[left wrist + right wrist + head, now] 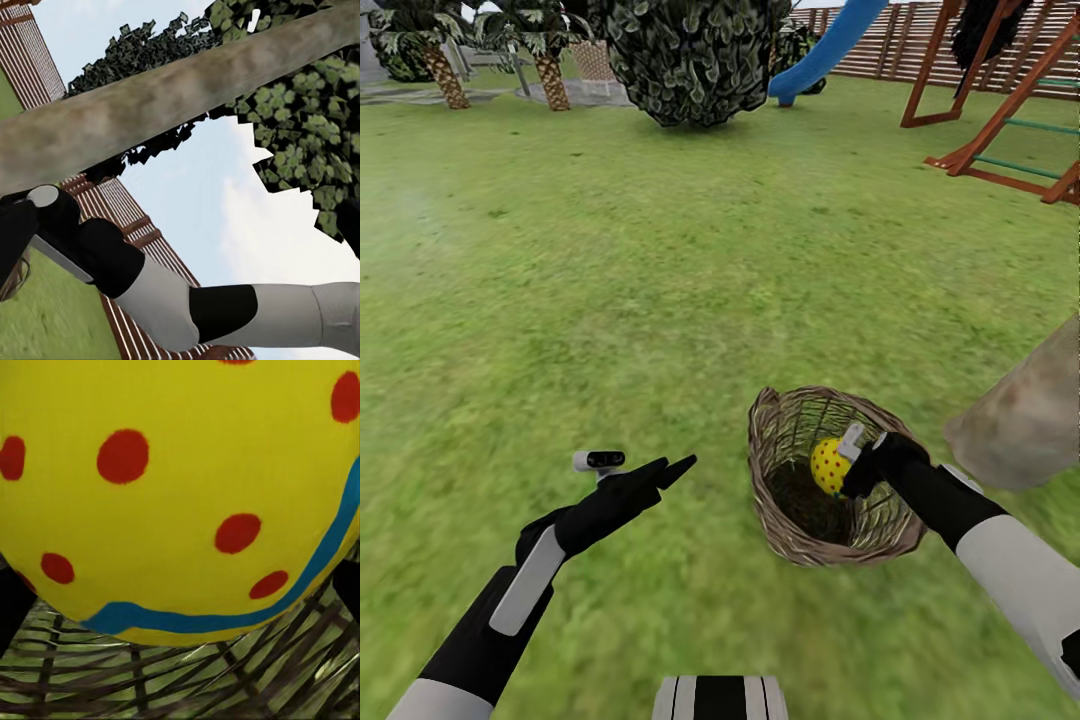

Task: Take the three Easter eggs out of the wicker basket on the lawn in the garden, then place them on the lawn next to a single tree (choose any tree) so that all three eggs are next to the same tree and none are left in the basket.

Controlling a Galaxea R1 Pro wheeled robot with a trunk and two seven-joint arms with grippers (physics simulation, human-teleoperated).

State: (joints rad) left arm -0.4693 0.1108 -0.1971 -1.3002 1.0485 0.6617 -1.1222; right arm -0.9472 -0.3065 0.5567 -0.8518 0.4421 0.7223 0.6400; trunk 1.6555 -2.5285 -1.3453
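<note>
The right tool (847,468) is clamped on a yellow egg (828,465) inside the wicker basket (790,520) on the lawn (610,300). The left tool (678,467) hangs over grass, fingers apart

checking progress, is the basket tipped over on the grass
No, the wicker basket stands upright on the lawn, its open rim facing up with a yellow egg inside.
</note>
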